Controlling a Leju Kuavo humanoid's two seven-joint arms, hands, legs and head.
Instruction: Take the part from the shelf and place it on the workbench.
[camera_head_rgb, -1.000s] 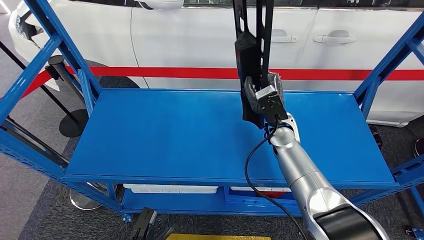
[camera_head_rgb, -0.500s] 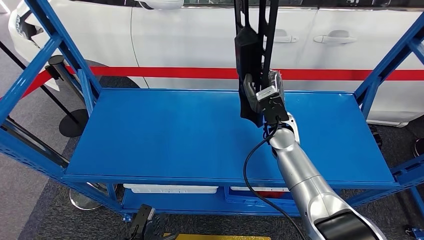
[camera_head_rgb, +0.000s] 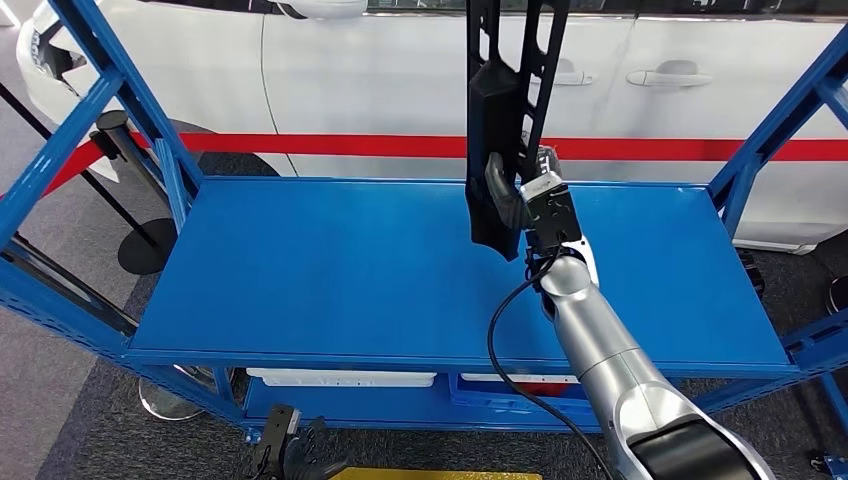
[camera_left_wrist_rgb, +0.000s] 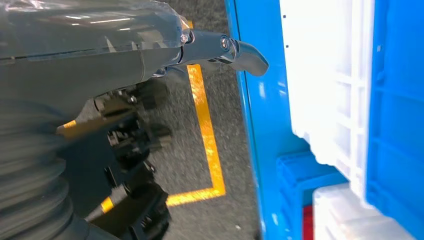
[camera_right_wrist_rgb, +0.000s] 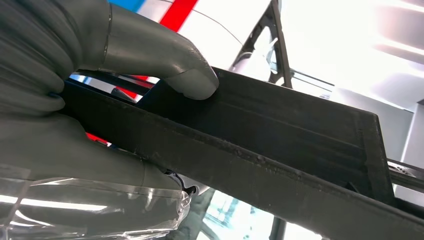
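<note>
A: Where's the part (camera_head_rgb: 500, 120) right now?

B: Up off the blue shelf (camera_head_rgb: 330, 270), held nearly upright above the shelf's rear-centre, its lower tip hanging just clear of the surface. The right hand (camera_head_rgb: 525, 195) has it near the bottom end — a long black piece with slotted rails rising past the top of the head view.

A: And the grasp?

B: In the right wrist view the grey thumb (camera_right_wrist_rgb: 165, 60) presses on one flat face and the fingers wrap the other side, so that hand is clamped on the part. The hold sits low, though, with most of the length above it.

A: So it's top-heavy. What worries you?

B: Mainly that it pivots in the grasp. If the arm swings quickly toward the workbench, I'd expect the tall end to tip and the part to slip or twist out. The blue uprights (camera_head_rgb: 770, 120) at the shelf's corners could also catch that high end on the way out.

A: The other hand?

B: The left hand (camera_left_wrist_rgb: 125, 135) hangs low beside the shelf's bottom level, over a yellow floor line (camera_left_wrist_rgb: 205, 130). Its thumb sticks out straight and it holds nothing — but the dark fingers are too murky to say whether they're spread or curled.
</note>
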